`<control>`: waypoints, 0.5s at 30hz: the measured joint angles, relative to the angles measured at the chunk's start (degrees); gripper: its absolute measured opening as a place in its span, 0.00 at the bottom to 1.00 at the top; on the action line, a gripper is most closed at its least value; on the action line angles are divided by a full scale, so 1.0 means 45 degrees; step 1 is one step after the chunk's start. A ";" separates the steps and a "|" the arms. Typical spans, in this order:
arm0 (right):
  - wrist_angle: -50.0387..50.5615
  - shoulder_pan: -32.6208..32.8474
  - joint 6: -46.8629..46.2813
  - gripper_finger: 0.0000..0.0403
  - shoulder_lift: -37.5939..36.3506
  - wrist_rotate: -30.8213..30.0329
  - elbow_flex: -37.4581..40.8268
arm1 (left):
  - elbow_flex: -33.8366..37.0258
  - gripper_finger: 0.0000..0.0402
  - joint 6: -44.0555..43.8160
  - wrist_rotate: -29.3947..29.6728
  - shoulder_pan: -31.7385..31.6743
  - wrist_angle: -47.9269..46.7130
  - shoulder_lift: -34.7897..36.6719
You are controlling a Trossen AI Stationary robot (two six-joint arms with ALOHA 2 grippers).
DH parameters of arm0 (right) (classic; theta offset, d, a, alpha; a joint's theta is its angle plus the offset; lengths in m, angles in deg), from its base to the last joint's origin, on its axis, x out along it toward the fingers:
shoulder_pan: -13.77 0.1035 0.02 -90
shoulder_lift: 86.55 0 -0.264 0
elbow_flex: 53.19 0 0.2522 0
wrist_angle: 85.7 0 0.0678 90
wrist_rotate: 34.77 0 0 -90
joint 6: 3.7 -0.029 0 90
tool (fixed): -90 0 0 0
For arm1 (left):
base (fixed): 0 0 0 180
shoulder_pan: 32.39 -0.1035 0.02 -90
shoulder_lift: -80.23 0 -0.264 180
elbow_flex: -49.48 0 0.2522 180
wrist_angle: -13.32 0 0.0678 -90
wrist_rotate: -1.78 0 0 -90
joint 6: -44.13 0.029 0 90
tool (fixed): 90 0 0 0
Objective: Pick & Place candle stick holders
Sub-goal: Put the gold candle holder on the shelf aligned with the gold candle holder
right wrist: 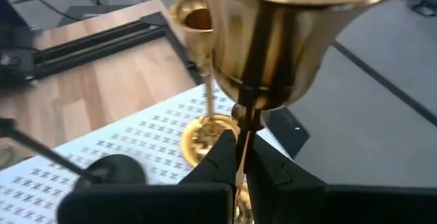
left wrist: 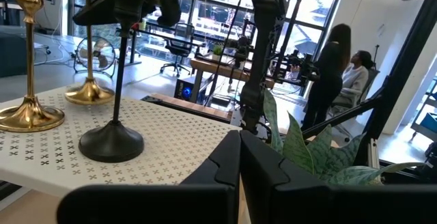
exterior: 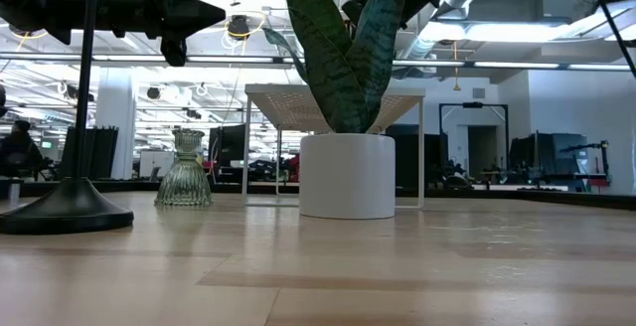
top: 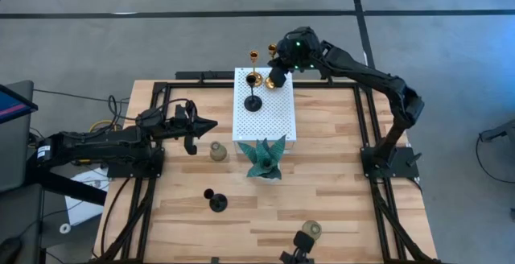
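Observation:
Two slim gold holders (top: 253,57) (top: 272,51) and one black holder (top: 253,103) stand on their bases on the white perforated platform (top: 269,123). My right gripper (top: 278,77) is shut on the right-hand gold holder (right wrist: 287,33). A second black holder (top: 217,202) and two squat glassy holders (top: 217,151) (top: 311,230) stand on the table. My left gripper (top: 211,125) is shut and empty, hovering left of the platform above the nearer-left glassy holder (exterior: 187,172). My right gripper pinches the gold holder's thin stem (right wrist: 244,138) between its two fingers, just below the cup. The fingers come slanting down from the far right and lie across the stem. The holder is upright, and its base (left wrist: 89,93) appears to sit on the platform.
A teal spiky plant ornament (top: 265,158) in a white pot (exterior: 348,172) stands at the platform's near edge. Black frame rails (top: 153,135) run along the table's left and right sides. People show in the room behind (left wrist: 334,74).

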 joint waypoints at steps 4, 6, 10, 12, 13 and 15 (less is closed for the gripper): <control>0.0000 -0.0147 0.0070 0.00 -0.0001 -0.0244 0.0003 | 0.0004 0.02 0.0000 0.0000 -0.0004 0.0000 0.0000; 0.0003 -0.0277 0.0070 0.00 -0.0010 -0.0227 0.0000 | 0.0000 0.02 0.0000 0.0000 0.0001 0.0000 0.0000; 0.0000 -0.0403 0.0074 0.00 -0.0010 -0.0166 0.0000 | -0.0001 0.02 0.0000 0.0000 -0.0002 0.0000 0.0000; -0.0003 -0.0404 0.0214 0.00 -0.0010 -0.0190 0.0002 | -0.0001 0.02 0.0000 0.0000 -0.0003 0.0000 0.0000; -0.0001 -0.0398 0.0241 0.00 -0.0010 -0.0182 0.0001 | -0.0001 0.02 0.0000 0.0000 -0.0003 0.0000 0.0000; 0.0008 -0.0422 0.0256 0.00 -0.0010 -0.0105 0.0000 | 0.0001 0.02 0.0000 0.0000 -0.0004 0.0000 0.0000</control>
